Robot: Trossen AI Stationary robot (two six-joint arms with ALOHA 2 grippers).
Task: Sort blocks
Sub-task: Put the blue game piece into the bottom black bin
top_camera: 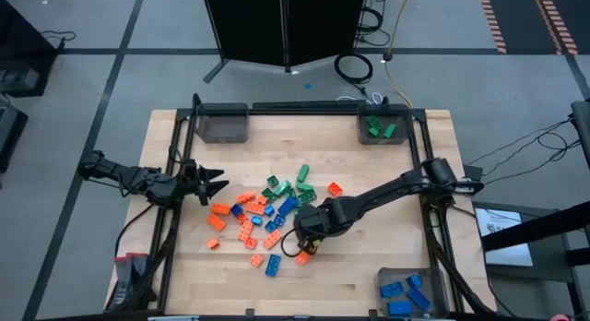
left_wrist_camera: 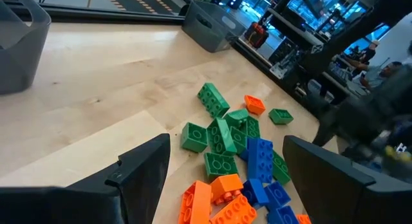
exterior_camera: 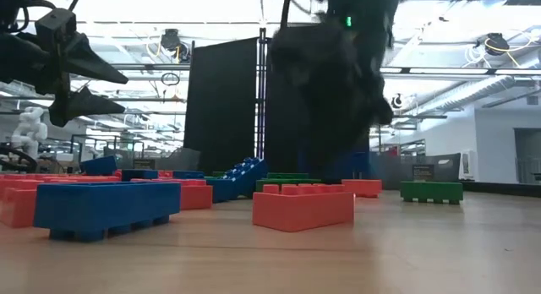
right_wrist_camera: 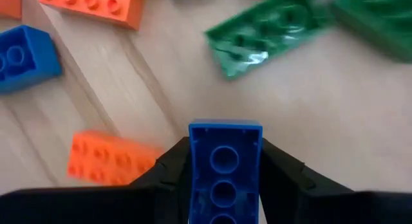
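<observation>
Right wrist view: right gripper clamped on a blue block, fingers tight vs both long sides, block seemingly just above table. Overhead it's at the pile's lower right edge, mid-table. Left gripper wide open, empty, hovering by pile's left side. Green blocks in far right bin, blue ones in near right bin.

Right pincer gripping a blue block, orange block beside it, green block beyond, wooden counter
</observation>
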